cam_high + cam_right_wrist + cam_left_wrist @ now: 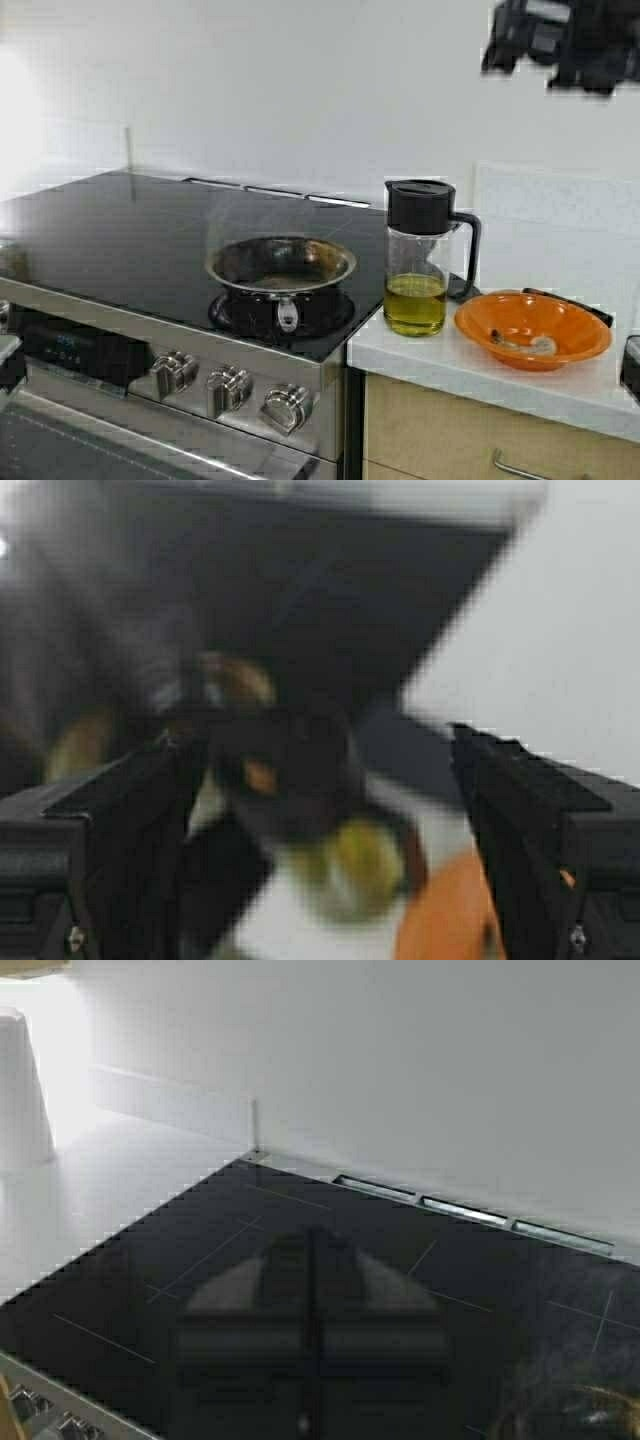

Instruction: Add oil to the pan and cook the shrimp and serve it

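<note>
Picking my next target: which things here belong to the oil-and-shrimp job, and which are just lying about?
Job:
oil jug, on the counter
pan, on the burner
shrimp, in the orange bowl
right gripper, open, raised above the jug

Lying about:
stove knobs
white container

A black glass stove top [120, 225] holds the pan [281, 264], which sits on the front burner near the knobs. Right beside the stove is a white worktop [500, 375]. On it stand the oil [416, 303] jug and an orange bowl [532, 329], close together.
</note>
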